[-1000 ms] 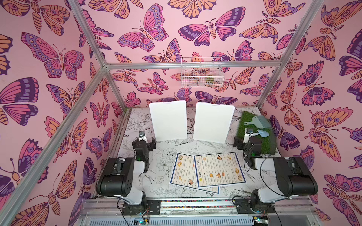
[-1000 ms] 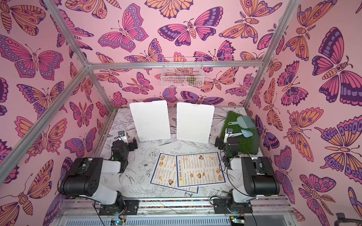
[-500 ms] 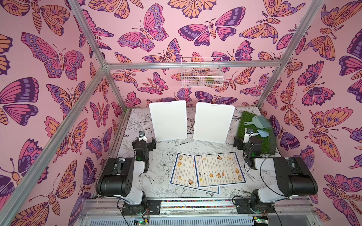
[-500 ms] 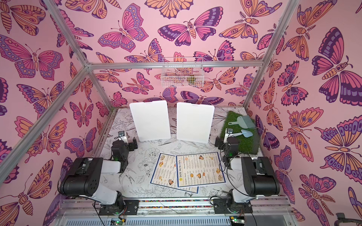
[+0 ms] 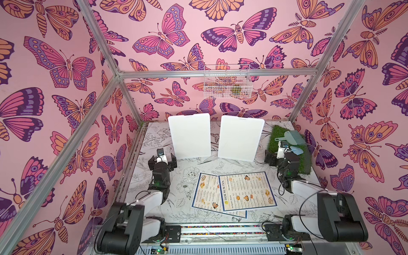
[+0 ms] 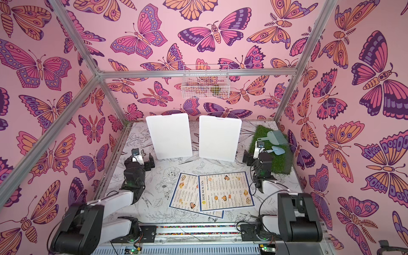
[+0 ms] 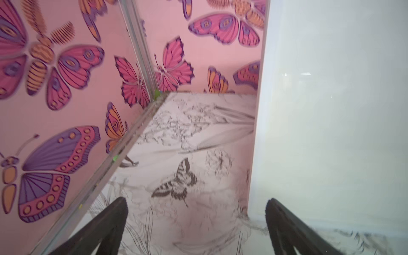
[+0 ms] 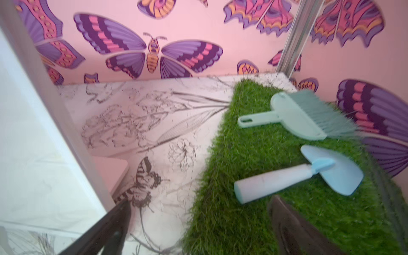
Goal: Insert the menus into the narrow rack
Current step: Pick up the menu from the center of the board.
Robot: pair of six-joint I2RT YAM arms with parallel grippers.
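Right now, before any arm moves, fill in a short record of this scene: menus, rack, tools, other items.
Menus: two, lying flat, overlapping, untouched
Wire rack: hung at the back, no menus inside
Left tool: open, empty
Right tool: open, empty
Other: two white boards upright; brush and scoop on grass mat

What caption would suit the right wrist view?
Open right gripper near a grass mat bearing a green brush and blue scoop.

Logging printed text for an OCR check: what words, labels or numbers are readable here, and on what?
"DIM SUM INN": heading on the upper menu.
Its smaller columns: too small to read.
Lower menu: print too small to read.
No other text visible.
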